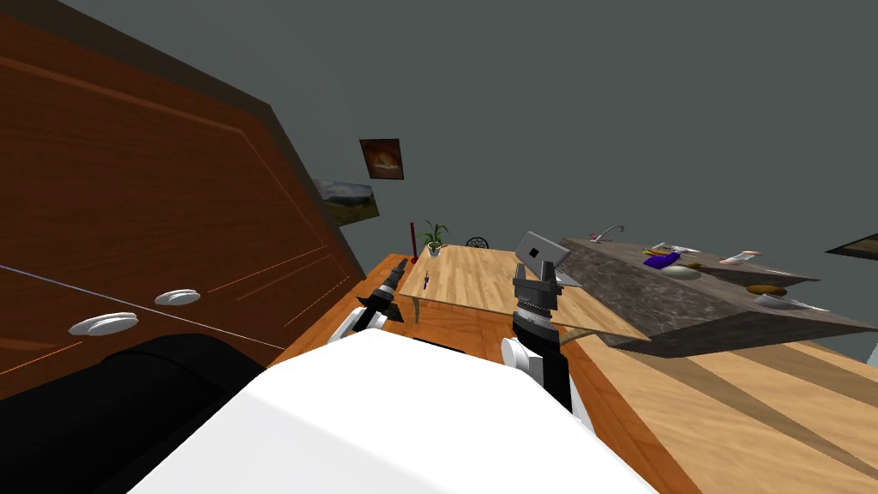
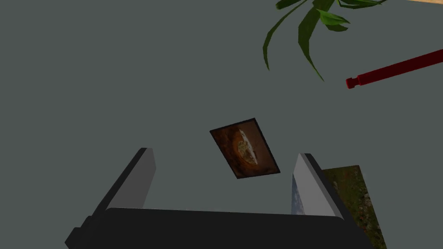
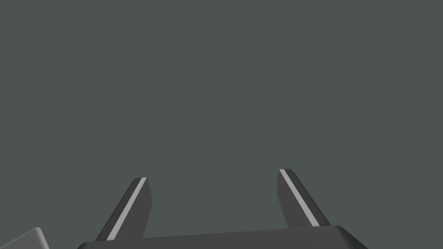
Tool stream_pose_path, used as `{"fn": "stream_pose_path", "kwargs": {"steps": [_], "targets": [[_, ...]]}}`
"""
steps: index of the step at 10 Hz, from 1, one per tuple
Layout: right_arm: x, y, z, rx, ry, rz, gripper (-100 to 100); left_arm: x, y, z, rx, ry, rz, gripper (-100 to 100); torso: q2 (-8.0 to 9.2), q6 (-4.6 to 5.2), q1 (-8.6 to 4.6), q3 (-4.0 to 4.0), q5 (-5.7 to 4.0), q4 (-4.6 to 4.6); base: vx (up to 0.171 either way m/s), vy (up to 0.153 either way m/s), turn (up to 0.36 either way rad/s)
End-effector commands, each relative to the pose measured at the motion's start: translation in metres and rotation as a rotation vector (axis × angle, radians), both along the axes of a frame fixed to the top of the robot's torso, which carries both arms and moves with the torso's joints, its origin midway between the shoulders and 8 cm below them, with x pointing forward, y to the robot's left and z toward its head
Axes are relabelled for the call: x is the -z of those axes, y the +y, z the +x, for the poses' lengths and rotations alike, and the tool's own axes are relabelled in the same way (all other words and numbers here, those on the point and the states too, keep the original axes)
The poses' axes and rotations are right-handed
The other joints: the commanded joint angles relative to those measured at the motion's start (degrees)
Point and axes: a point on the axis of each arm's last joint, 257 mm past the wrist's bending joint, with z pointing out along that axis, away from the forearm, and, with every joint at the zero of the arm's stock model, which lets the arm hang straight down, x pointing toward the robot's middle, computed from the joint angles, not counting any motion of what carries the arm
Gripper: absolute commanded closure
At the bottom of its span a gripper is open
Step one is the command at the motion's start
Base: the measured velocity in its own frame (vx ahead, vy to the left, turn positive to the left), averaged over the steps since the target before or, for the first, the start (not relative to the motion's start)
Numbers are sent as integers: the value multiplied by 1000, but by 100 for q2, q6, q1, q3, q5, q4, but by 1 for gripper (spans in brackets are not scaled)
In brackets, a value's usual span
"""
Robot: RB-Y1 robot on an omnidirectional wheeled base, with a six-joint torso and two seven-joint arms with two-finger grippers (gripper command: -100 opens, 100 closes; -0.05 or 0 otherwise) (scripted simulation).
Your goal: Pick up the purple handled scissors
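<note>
Table showing pale, smooth wood grain, counter wearing a mottled stone-like top, cabinet showing reddish wood grain, its white handles looking smooth

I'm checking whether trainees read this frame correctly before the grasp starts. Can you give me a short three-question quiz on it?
1. True or false: the scissors lie on the wooden table.
2. Pick one. The fingers of the left gripper are: A) open with nothing between them, B) shut on the scissors, C) shut on nothing.
3. Fill the gap: at the far end of the table, next to the plant, stands a thin ___ rod.

Key: 1 true; 2 A; 3 red.
</note>
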Motion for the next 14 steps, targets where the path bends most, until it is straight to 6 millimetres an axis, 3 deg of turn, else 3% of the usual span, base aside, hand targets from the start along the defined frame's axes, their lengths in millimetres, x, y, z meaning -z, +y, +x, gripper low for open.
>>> {"fn": "stream_pose_path", "kwargs": {"steps": [1,4,5,6,7,9,10,12,13,14], "targets": [[0,0,0,0,0,0,0,25,2,5,-19,60,61,-100,0,0,0,0,0,0,25,-33,-159],[0,0,0,0,0,0,0,72,12,13,-52,173,182,-100,2,0,-5,1,-1,1,26,-41,-157],[0,0,0,0,0,0,0,74,13,13,-53,176,182,-100,-2,-1,-5,-1,-2,0,24,-29,-32],[0,0,0,0,0,0,0,90,17,15,-63,216,226,-100,0,-3,-1,0,-1,0,17,-24,-119],[0,0,0,0,0,0,0,90,17,15,-63,216,226,-100,3,-1,0,2,0,1,9,-14,-54],[0,0,0,0,0,0,0,123,28,17,-84,296,317,-100,6,-2,4,4,0,2,16,-24,-137],[0,0,0,0,0,0,0,124,28,16,-84,298,317,-100,5,-1,1,3,0,1,15,-23,-67],[0,0,0,0,0,0,0,157,42,16,-103,380,413,-100,4,-2,1,2,0,1,27,-32,-126],[0,0,0,0,0,0,0,157,42,16,-103,380,413,-100,0,-2,-2,0,-1,0,21,-23,-75],[0,0,0,0,0,0,0,173,50,14,-112,420,462,-100,3,-4,1,2,-1,1,19,-20,-112]]}}
